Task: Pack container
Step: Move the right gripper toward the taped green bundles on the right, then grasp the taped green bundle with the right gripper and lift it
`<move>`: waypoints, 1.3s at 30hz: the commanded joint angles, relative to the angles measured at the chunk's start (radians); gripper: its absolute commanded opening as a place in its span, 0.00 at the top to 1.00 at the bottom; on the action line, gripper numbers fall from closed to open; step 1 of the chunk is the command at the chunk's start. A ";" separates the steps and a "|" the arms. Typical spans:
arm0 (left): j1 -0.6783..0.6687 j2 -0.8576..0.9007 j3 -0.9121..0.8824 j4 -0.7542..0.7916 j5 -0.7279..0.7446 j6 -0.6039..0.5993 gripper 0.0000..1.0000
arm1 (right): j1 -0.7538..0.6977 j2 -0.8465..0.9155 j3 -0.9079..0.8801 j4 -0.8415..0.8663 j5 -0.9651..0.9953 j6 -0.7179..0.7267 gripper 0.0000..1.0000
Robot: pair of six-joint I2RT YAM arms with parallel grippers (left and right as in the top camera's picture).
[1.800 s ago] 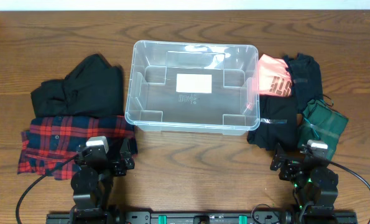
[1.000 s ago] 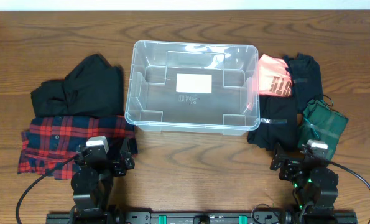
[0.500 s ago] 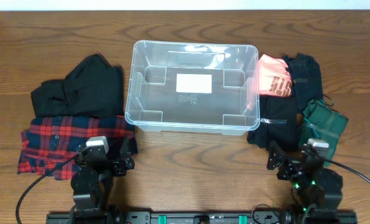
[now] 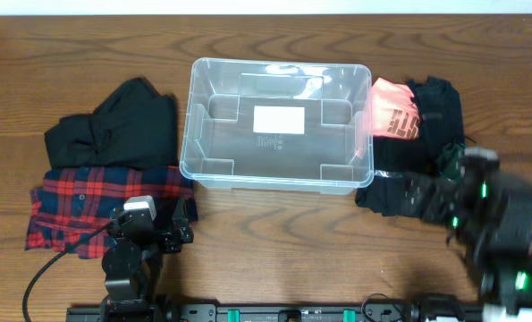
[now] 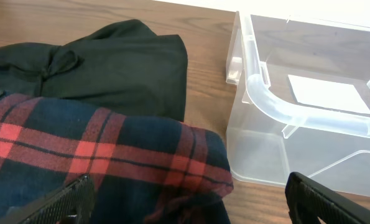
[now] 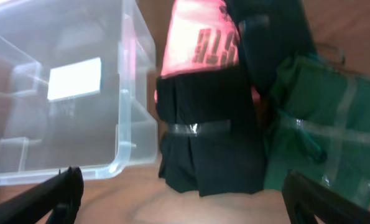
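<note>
The container (image 4: pixel 188 134) is a clear plastic bin at the table's middle, empty, with a white label (image 4: pixel 277 119) on its base. It also shows in the left wrist view (image 5: pixel 278 109) and the right wrist view (image 6: pixel 135 62). My left gripper (image 4: pixel 178 225) is open and empty, low over the edge of a red plaid shirt (image 5: pixel 79 155). My right gripper (image 4: pixel 424 199), blurred with motion, is open and empty, above the near edge of a folded black garment (image 6: pixel 209 124) on the right.
On the left lie a black garment (image 4: pixel 122 125) and the red plaid shirt (image 4: pixel 96 201). On the right lie a pink garment (image 4: pixel 392 107), another black garment (image 4: pixel 440 107) and a green plaid cloth (image 6: pixel 321 130), partly under my right arm.
My right arm has lifted from the table's front edge and swung forward over the right clothes pile. The left arm and all the clothes have stayed still.
</note>
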 commanded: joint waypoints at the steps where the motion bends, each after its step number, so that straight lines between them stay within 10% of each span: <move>1: -0.004 -0.006 -0.019 0.001 0.007 -0.009 0.02 | -0.056 0.198 0.177 -0.080 -0.003 -0.008 0.01; 16: -0.004 -0.006 -0.019 0.001 0.007 -0.009 0.02 | -0.635 0.746 0.320 -0.142 -0.214 -0.163 0.01; 35: -0.004 -0.006 -0.019 0.001 0.007 -0.009 0.02 | -0.711 0.879 -0.072 0.304 -0.305 -0.164 0.01; 39: -0.004 -0.006 -0.019 0.001 0.007 -0.009 0.02 | -0.711 0.879 -0.108 0.363 -0.370 -0.168 0.29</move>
